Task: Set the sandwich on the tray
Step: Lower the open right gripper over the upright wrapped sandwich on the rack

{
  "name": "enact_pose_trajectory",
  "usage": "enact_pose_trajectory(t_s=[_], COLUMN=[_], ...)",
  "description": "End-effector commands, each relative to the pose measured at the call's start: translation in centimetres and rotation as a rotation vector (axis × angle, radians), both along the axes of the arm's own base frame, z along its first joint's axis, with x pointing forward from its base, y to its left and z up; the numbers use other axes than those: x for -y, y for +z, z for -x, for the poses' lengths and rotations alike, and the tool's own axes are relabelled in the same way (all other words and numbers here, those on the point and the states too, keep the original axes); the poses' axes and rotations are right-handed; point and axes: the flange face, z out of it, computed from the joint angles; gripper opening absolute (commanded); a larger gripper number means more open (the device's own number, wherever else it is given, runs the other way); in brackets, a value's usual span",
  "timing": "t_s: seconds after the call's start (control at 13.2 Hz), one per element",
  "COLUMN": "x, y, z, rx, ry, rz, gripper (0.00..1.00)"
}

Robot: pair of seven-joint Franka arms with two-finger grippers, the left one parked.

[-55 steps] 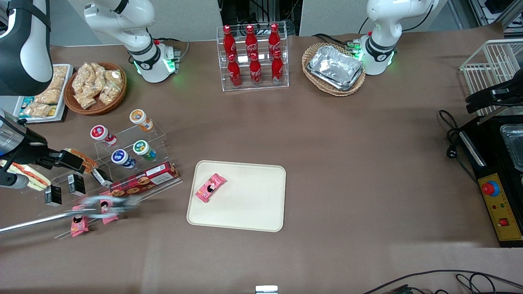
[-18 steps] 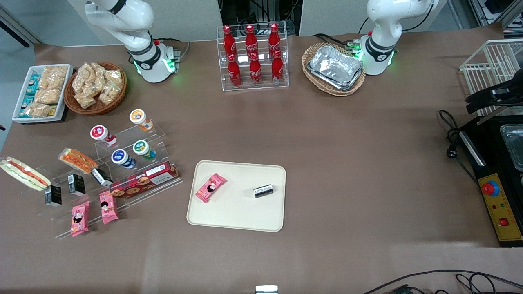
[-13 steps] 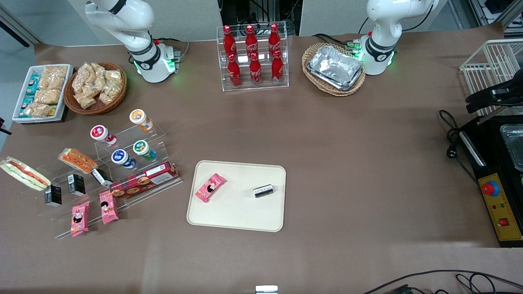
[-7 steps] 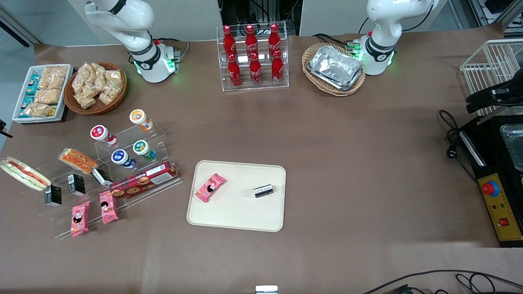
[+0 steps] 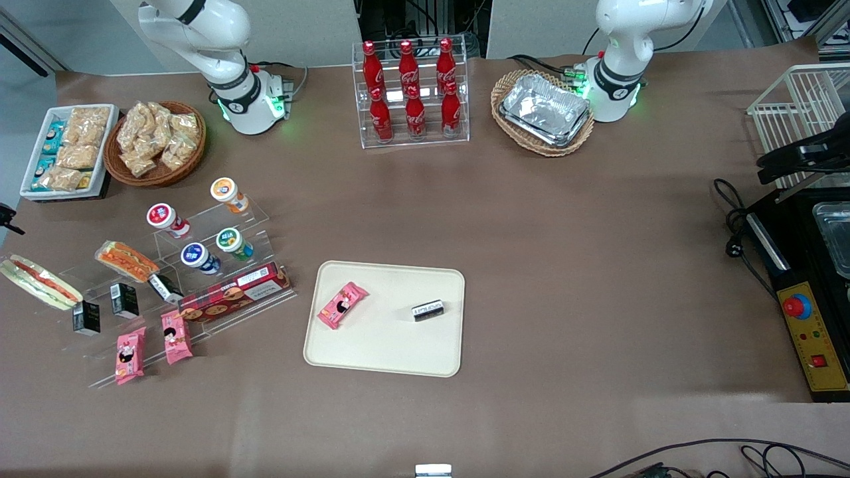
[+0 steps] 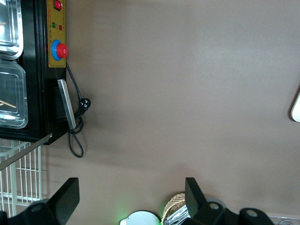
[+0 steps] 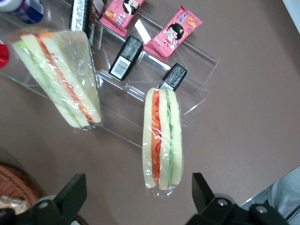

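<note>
Your gripper [image 7: 136, 199] hangs above the sandwich [image 7: 162, 137], fingers spread wide, nothing between them and it. Watch one end of the sandwich: a black packet [image 7: 174, 77] touches it there, on the clear stand [image 7: 197, 96]. A second sandwich [image 7: 61, 79] lies beside, apart. On the tray [image 5: 385, 352], a pink packet [image 5: 341, 305] and a black packet [image 5: 427, 310] lie near the middle; the strip nearest the front camera is bare.
</note>
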Motion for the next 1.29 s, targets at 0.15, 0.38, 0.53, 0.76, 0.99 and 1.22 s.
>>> enact_pose_trajectory(t_s=[0.15, 0.38, 0.53, 0.76, 0.99, 1.22], x=[1.1, 2.3, 2.8, 2.9, 3.2, 3.4], y=[-3.5, -5.1, -6.1, -8.0, -9.5, -10.9], z=[0.7, 0.6, 0.6, 0.9, 0.8, 0.5], rx=[0.051, 0.053, 0.052, 0.077, 0.088, 0.092], ry=[0.035, 0.042, 0.042, 0.046, 0.029, 0.018], rz=[0.032, 0.051, 0.052, 0.055, 0.055, 0.046], gripper=[1.00, 1.00, 1.00, 1.00, 1.00, 1.00])
